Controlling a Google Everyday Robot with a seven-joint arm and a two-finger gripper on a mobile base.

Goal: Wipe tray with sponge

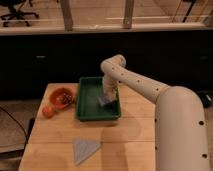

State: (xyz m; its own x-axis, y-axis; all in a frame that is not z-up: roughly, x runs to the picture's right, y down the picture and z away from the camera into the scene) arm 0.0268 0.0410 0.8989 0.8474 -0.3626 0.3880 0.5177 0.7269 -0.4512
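Note:
The dark green tray [87, 100] lies on the wooden table, just left of the middle. My arm reaches down from the right into the tray. My gripper [107, 98] is over the tray's right half, near its right wall. It is shut on the small pale grey-blue sponge [104, 102], which rests against the tray floor.
A round orange bowl [61, 97] with something in it stands left of the tray. A small orange fruit [48, 111] lies in front of the bowl. A flat grey triangular cloth [85, 149] lies near the table's front edge. A dark counter runs behind the table.

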